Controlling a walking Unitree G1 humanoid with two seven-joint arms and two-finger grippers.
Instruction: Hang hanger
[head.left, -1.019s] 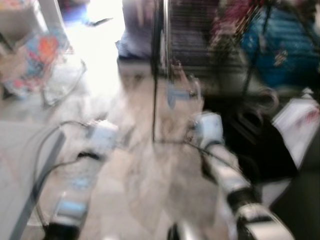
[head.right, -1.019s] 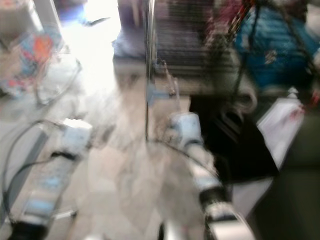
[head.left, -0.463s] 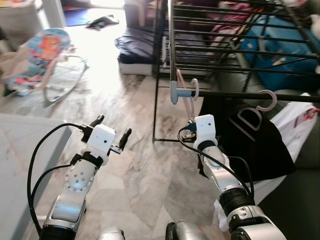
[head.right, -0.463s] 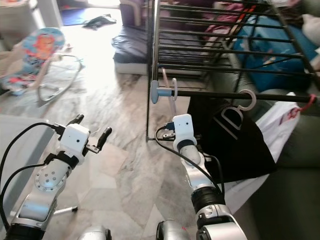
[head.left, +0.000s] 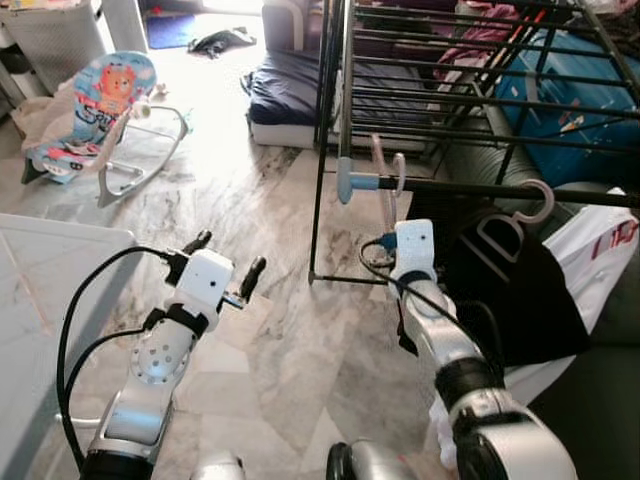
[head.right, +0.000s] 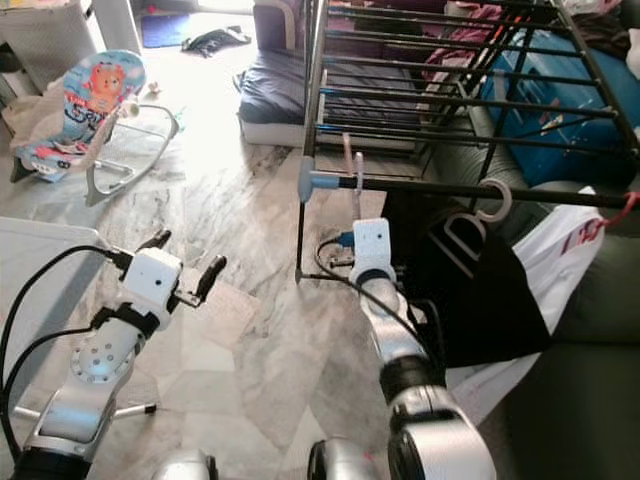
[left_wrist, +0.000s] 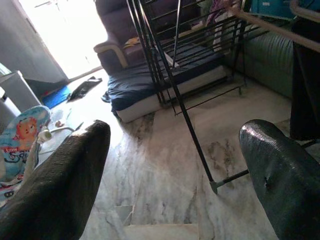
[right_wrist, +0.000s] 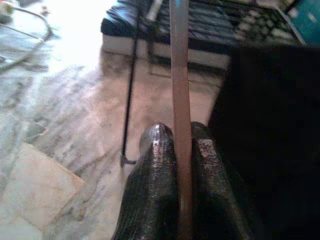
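My right gripper (right_wrist: 182, 145) pinches the thin pink plastic hanger (head.left: 385, 190), its hook over the black metal drying rack's (head.right: 440, 100) front rail. My left gripper (head.left: 222, 268) hangs wide open above bare marble floor (left_wrist: 160, 170).

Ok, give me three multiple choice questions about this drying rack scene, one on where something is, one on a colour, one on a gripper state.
1. Where is the baby bouncer?
A. under the drying rack
B. on the floor to the robot's far left
C. on the sofa

2. What colour is the garment hanging from the drying rack?
A. black
B. yellow
C. red

3. The right gripper is:
A. open, holding nothing
B. shut on the hanger
C. gripping a cable

Answers: 1 B, it sits far left of the rack. 2 A, the cloth is black. 3 B, both fingers clamp the hanger's thin bar.
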